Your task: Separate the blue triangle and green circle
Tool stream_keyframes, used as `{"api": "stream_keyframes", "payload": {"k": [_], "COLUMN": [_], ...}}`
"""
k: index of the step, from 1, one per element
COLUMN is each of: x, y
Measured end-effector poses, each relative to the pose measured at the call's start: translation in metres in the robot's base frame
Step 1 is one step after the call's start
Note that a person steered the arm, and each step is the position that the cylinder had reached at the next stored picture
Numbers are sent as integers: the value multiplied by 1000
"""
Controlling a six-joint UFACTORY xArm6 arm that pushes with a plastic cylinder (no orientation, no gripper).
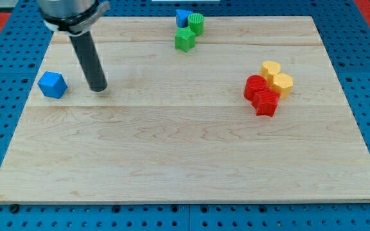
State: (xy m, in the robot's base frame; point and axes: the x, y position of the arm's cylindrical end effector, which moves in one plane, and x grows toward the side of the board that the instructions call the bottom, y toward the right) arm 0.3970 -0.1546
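I have no pincer, only my tip [98, 89], holding nothing beside the blue cube [52, 85] at left; the blue triangle [182, 17] and green circle [196, 24] touch at the counter's [172, 154] far edge, approach pending.

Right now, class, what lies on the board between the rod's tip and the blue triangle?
Only bare wood: the camera view shows no block between my tip and the blue triangle, which touches the green circle.
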Motion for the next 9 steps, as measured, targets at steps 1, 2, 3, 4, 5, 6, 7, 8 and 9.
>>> {"api": "stream_keyframes", "payload": {"k": [1, 2, 3, 4, 5, 6, 7, 8, 9], "x": [-26, -45, -45, -51, -104, -182, -205, -203, -203], "y": [10, 25, 85, 166, 222, 233, 214, 169, 118]}}
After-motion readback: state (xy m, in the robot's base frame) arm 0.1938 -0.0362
